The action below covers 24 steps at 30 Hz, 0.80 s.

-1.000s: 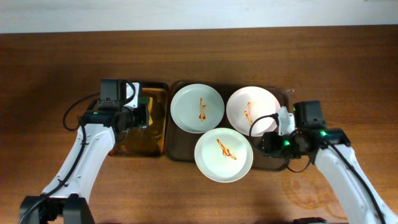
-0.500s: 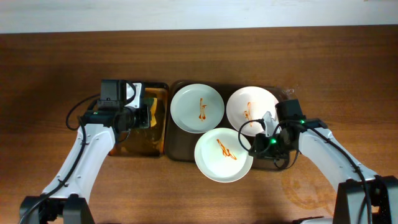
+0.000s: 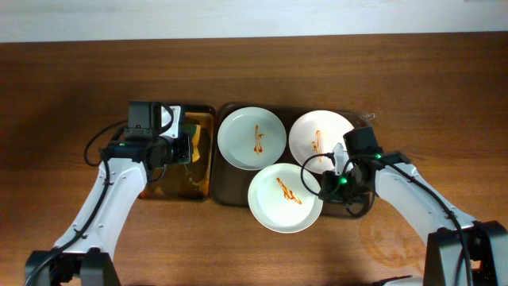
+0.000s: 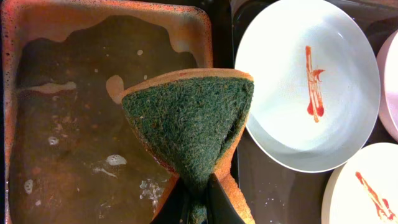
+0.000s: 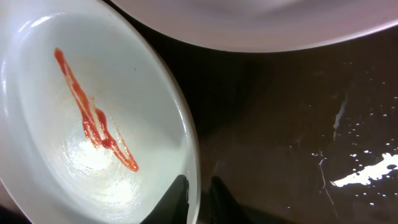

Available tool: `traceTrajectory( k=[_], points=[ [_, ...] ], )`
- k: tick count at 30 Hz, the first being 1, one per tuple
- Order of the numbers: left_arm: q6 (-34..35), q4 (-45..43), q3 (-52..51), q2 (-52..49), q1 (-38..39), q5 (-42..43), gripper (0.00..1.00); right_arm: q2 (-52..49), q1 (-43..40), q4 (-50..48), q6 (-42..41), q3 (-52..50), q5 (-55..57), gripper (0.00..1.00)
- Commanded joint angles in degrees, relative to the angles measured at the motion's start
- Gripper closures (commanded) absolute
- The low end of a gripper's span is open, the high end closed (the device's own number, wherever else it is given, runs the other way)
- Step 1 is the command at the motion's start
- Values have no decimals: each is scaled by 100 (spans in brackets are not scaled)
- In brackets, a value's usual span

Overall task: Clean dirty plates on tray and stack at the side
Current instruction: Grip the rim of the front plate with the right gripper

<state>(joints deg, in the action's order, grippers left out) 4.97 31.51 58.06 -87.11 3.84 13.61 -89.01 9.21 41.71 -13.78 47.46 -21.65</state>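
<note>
Three white plates with red sauce squiggles lie on the dark brown tray point(image 3: 228, 185): a back left plate point(image 3: 252, 138), a back right plate point(image 3: 320, 137) and a front plate point(image 3: 284, 199). My right gripper point(image 3: 327, 184) is at the front plate's right rim. In the right wrist view its fingers point(image 5: 198, 200) sit close together astride the rim of the front plate point(image 5: 93, 124), one inside, one outside. My left gripper point(image 3: 181, 148) is shut on a green-yellow sponge point(image 4: 186, 118) and holds it over the small black tray point(image 4: 62, 124).
The small black tray point(image 3: 168, 187) holds brownish soapy water and stands left of the brown tray. The left wrist view shows the back left plate point(image 4: 298, 93) and wet tray floor point(image 4: 273, 193). Bare wood tabletop point(image 3: 413, 238) lies all round.
My right gripper has moved left across the tray to the front plate's right rim and now straddles it. The left arm and sponge have not moved.
</note>
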Motion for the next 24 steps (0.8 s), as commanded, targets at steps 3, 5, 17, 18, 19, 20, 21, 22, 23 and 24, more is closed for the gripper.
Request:
traceTrajectory(
  k=[3,5,17,18,19,20,21,22,23,24],
  points=[
    [-7,-15,50,42,-20,192,100,-133,55,-55,-175,-4,136,87],
    [-7,-9,50,42,-20,192,100,-223,55,-59,-173,-11,131,88],
    [-9,2,50,42,-22,1537,100,-330,55,-286,-173,-9,131,96],
    [-9,-42,50,42,-22,1622,100,-330,55,-297,-173,-9,129,96],
    [-9,-125,50,42,-22,1676,100,-330,55,-297,-173,-9,131,96],
    [-11,-214,50,42,-22,1709,100,-330,55,-297,-173,-9,129,96],
    [-11,-315,50,42,-22,1709,100,-330,55,-297,-173,-9,131,96],
    [-11,-420,50,42,-24,1705,100,-330,55,-297,-173,-9,131,96],
    [-39,-566,50,42,-26,1698,100,-330,55,-297,-173,-9,131,96],
    [-37,-717,50,42,-26,1659,100,-330,55,-297,-173,-9,131,96]
  ],
)
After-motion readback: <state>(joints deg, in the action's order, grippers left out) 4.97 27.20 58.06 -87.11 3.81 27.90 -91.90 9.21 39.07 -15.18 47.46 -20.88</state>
